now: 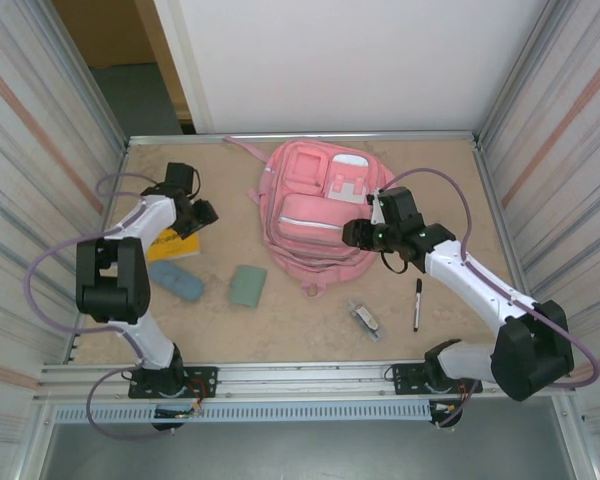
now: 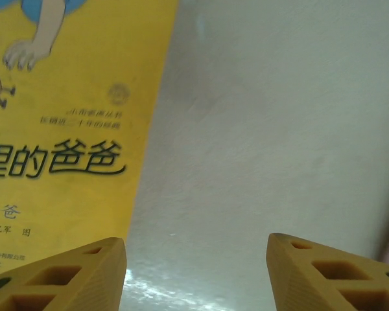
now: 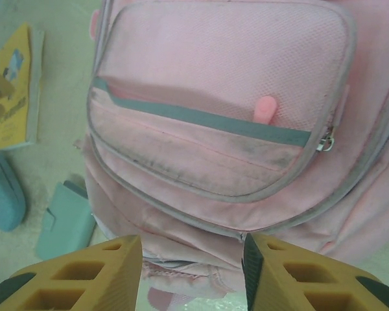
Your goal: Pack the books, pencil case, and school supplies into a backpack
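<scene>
This is a robot test cell in a lab, not a home or a classroom. The tabletop (image 1: 300, 335) is a sandy beige board boxed in by aluminium framing (image 1: 300, 136). One ribbed panel wall (image 1: 30, 130) stands outboard of the left fingers (image 2: 65, 278), a second ribbed panel wall (image 1: 570, 110) stands outboard of the right fingers (image 3: 84, 278), and a plain white board (image 1: 360, 60) closes the side beyond both. Behind the fingers, the left arm (image 1: 115, 275) and the right arm (image 1: 470, 275) are bolted to a slotted metal rail (image 1: 300, 378), with lilac cables (image 1: 467, 215) looping from them.

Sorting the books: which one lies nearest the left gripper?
The yellow book, at the left gripper's fingertip; the green book lies well away.
</scene>
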